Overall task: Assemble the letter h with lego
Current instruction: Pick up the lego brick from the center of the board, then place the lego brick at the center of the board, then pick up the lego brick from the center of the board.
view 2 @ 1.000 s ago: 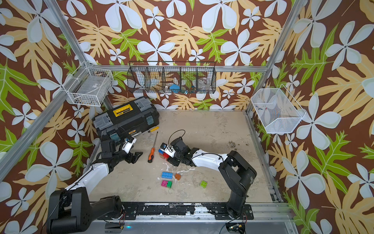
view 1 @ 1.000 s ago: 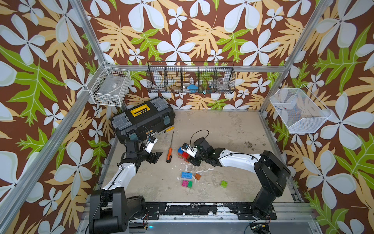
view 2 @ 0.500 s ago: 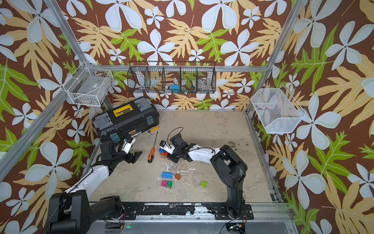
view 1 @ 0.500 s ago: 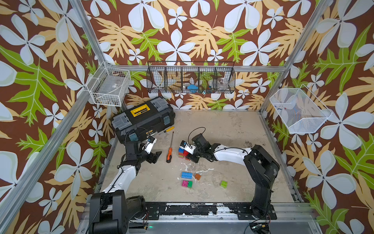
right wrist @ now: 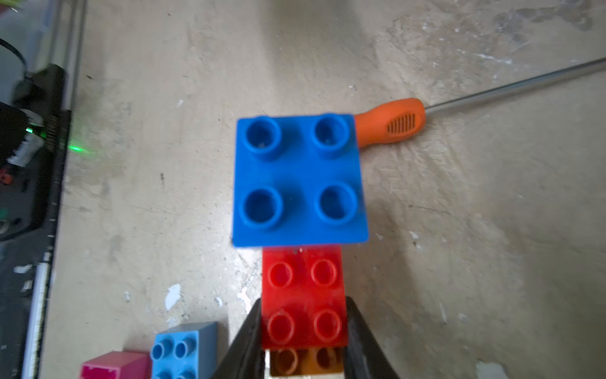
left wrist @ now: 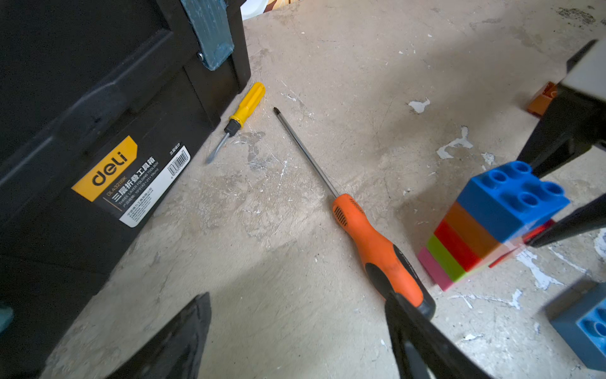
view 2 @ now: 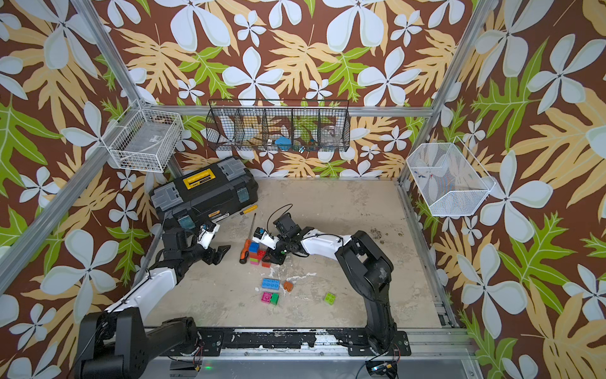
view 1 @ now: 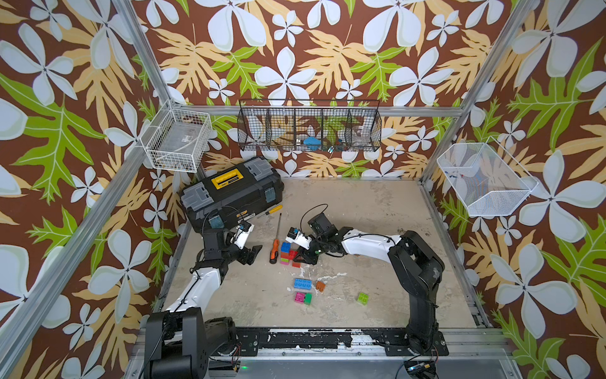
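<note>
A lego stack [view 1: 284,252] stands mid-floor, striped pink, green, red, orange and blue from the bottom up [left wrist: 485,229]. A long red brick [right wrist: 303,295] juts from its side, with an orange brick [right wrist: 305,362] beneath it. My right gripper [right wrist: 304,305] is shut on that red brick, one jaw against each side; it also shows in a top view [view 1: 301,257]. My left gripper [left wrist: 296,298] hangs open over bare floor left of the stack [view 1: 254,254]. Loose lego lies nearer the front: a blue long brick [view 1: 302,283], an orange one [view 1: 320,286], a pink [view 1: 299,297] and green pair [view 1: 307,299], and a light green cube [view 1: 362,298].
An orange-handled screwdriver [view 1: 273,252] lies just left of the stack, its shaft pointing toward the back. A small yellow screwdriver [view 1: 270,211] rests by the black toolbox [view 1: 232,193] at the back left. Wire baskets [view 1: 308,131] hang on the walls.
My right gripper has slid left up to the stack and its jaws have closed in onto the red brick. The left arm has stayed where it was, still open.
</note>
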`<act>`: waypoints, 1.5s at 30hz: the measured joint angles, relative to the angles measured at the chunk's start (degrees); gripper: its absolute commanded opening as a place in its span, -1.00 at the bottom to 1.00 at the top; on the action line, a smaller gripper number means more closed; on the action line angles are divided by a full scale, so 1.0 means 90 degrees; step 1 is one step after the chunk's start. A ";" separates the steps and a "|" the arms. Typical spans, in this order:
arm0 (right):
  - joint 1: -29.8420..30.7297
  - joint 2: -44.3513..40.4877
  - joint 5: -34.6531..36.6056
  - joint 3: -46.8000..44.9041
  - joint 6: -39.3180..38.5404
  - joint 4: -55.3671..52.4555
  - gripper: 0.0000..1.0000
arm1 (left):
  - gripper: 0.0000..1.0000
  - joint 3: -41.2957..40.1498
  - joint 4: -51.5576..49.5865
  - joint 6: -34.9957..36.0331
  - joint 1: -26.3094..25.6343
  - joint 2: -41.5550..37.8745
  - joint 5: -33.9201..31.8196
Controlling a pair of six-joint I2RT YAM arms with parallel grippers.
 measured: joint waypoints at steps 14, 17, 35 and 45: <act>-0.0486 0.0964 -0.1787 0.0809 0.0733 -0.1071 0.00 | 0.73 0.0034 -0.0051 0.0097 0.0000 0.0032 0.0053; -0.0629 0.0891 -0.1744 0.0724 0.0967 -0.0957 0.05 | 0.74 0.0034 -0.0070 0.0097 0.0000 0.0032 0.0070; 0.0036 -0.2727 0.2191 -0.1817 0.1717 -0.0325 0.05 | 0.93 -0.0226 0.0151 -0.0100 0.0000 -0.0316 -0.0160; 0.1069 -0.3106 0.3092 -0.2863 0.1792 -0.0867 0.12 | 0.99 -0.0554 0.0619 -0.0345 0.0000 -0.0755 -0.0432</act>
